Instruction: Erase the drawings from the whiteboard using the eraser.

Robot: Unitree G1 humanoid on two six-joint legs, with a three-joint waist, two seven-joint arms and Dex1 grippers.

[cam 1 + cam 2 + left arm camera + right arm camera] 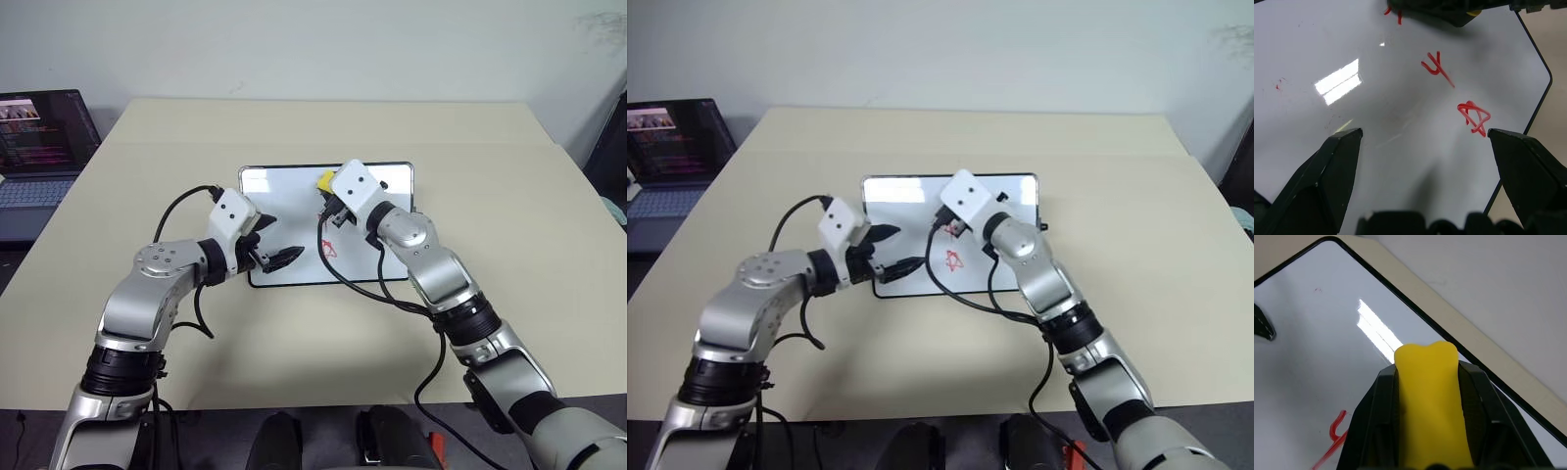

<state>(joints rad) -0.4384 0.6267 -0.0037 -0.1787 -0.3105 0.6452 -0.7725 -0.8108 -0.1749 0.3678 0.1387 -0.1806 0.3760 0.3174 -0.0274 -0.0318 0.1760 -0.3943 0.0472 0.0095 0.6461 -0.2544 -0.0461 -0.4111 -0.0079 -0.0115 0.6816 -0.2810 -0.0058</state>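
The whiteboard (284,186) lies flat in the middle of the table. Red drawings run down it: a cross-like sign (1437,66), a small star (1474,115), and two short dashes (1393,13) partly hidden by the right hand. My right gripper (1430,372) is shut on the yellow eraser (324,181) and holds it over the board's far half, by the dashes. Whether the eraser touches the board I cannot tell. Low over the board's near left part, my left gripper (1425,139) is open and holds nothing.
An open laptop (39,147) stands at the far left beside the beige table (509,245). Black cables (353,279) hang from both wrists and the right one's trail over the board's front edge.
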